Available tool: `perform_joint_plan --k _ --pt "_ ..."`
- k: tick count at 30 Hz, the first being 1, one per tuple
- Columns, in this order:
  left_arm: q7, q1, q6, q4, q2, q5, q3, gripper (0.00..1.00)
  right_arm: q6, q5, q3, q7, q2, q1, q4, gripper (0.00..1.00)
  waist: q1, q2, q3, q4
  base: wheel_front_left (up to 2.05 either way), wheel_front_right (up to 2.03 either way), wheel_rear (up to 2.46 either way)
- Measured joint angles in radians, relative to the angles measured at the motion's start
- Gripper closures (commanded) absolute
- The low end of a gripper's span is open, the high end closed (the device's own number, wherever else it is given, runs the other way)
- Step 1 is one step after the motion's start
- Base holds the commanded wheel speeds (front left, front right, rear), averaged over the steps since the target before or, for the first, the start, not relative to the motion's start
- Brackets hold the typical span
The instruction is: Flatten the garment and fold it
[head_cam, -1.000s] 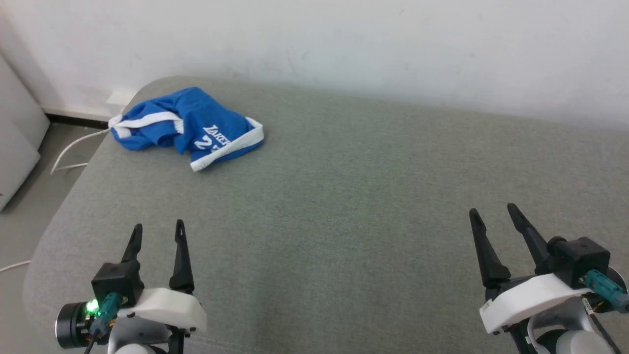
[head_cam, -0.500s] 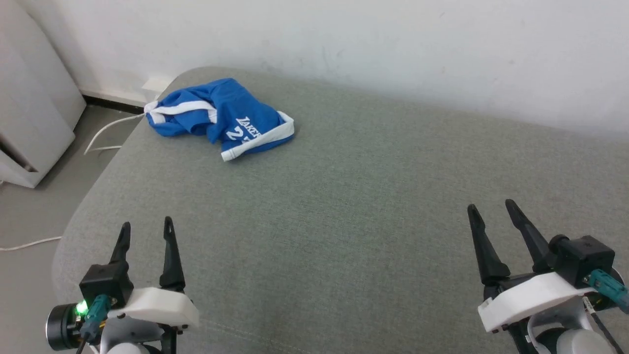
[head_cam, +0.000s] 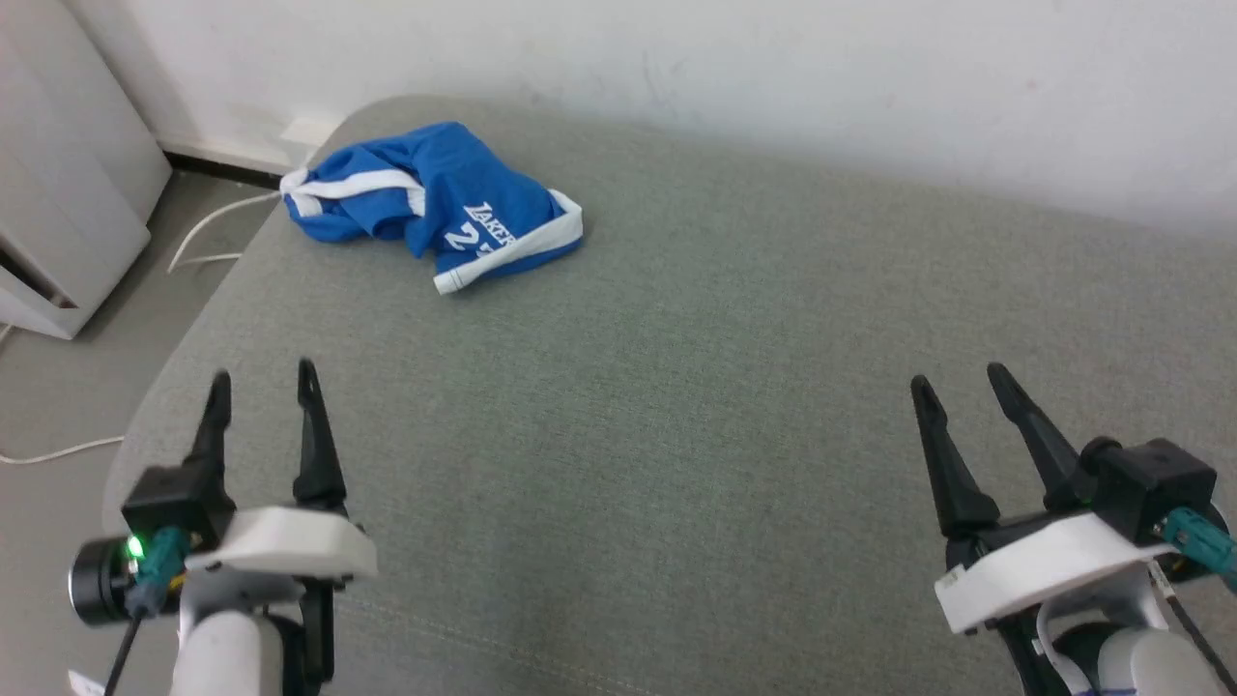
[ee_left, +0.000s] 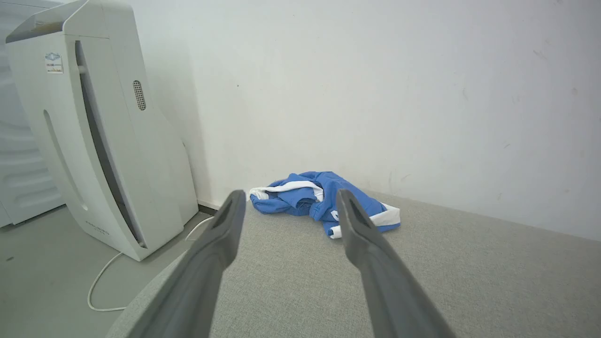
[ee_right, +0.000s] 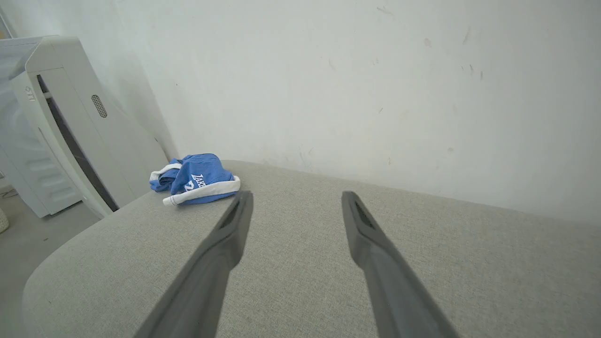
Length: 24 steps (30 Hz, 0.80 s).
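Blue and soft, the small royal-blue basketball shorts (head_cam: pixel 435 208) with white trim and a white "LAKERS" print lie crumpled at the far left corner of the grey fabric-covered pad (head_cam: pixel 676 435), close to its rounded edge and near the white wall (head_cam: pixel 773 68). They are not yet flattened, so the task looks barely begun. Your left pincer (head_cam: pixel 264 372) hovers over the near left part of the pad, its two dark fingers parted and holding nothing. Your right pincer (head_cam: pixel 957 375) hovers at the near right, likewise parted and empty. The shorts lie ahead of the left pincer and slightly to its right, well apart from it. From the right pincer they sit far off to the left and ahead, so the left arm is clearly the nearer one. The heap's long axis runs roughly across you, one white band at its left end and another along its nearer right edge. Nothing stands on the pad between either pincer and the shorts. Beyond the left edge, mind the tall white plastic appliance (head_cam: pixel 58 193) and the white cable (head_cam: pixel 208 232) trailing over the floor.
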Motion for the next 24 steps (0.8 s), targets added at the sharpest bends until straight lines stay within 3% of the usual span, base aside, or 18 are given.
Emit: perform_joint_plan --k 13,24 --pt "0.033 -0.287 -0.011 0.009 0.065 -0.042 0.004 0.0 0.0 -0.02 0.016 0.064 0.0 -0.048 -0.082 0.0 0.0002 0.0 0.128 -0.054 0.0 0.0 0.0" --pt "0.175 -0.641 -0.028 0.199 0.188 -0.051 0.002 0.0 0.0 -0.028 0.045 0.087 0.002 -0.113 -0.131 0.0 0.0002 0.0 0.271 -0.119 0.0 0.0 0.0"
